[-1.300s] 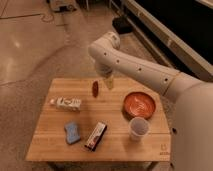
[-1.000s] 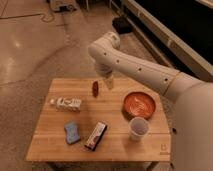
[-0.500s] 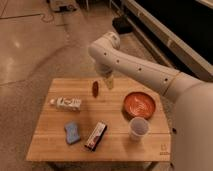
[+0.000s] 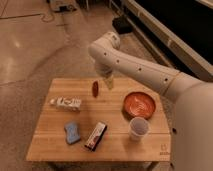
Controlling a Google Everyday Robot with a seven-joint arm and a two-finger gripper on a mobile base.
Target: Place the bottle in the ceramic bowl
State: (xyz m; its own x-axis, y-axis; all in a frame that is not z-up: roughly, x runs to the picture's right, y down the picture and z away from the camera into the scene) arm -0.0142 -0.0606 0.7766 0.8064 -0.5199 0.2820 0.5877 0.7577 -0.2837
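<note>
Six table items: the wooden table (image 4: 120,150) is carrying the bottle, the ceramic bowl, a white cup, a blue sponge, a black-and-red box and a small reddish-brown object.
Bottle: the bottle (image 4: 65,103) is lying on its side toward 9 o'clock of the tabletop with nothing touching it. Lying flat, it is offering its narrow width to a grasp from above.
Ceramic bowl: the ceramic bowl (image 4: 139,104) is sitting mouth-up toward 3 o'clock, well apart from the bottle, so a drop from above looks feasible.
Gripper: the gripper (image 4: 108,82) is hanging pointed downward near 12 o'clock. The reddish-brown object (image 4: 95,88) is standing just beside it at its 9 o'clock. Whether it is spread or pressed together cannot be told.
Neighbours: the white cup (image 4: 138,128) is standing just beside the bowl at its 6 o'clock. The blue sponge (image 4: 72,132) and the black-and-red box (image 4: 95,135) are lying toward 6 and 7 o'clock.
Step in hand: judging by the layout, the reach toward the bottle is only beginning, and the reddish-brown object is risking a knock.
</note>
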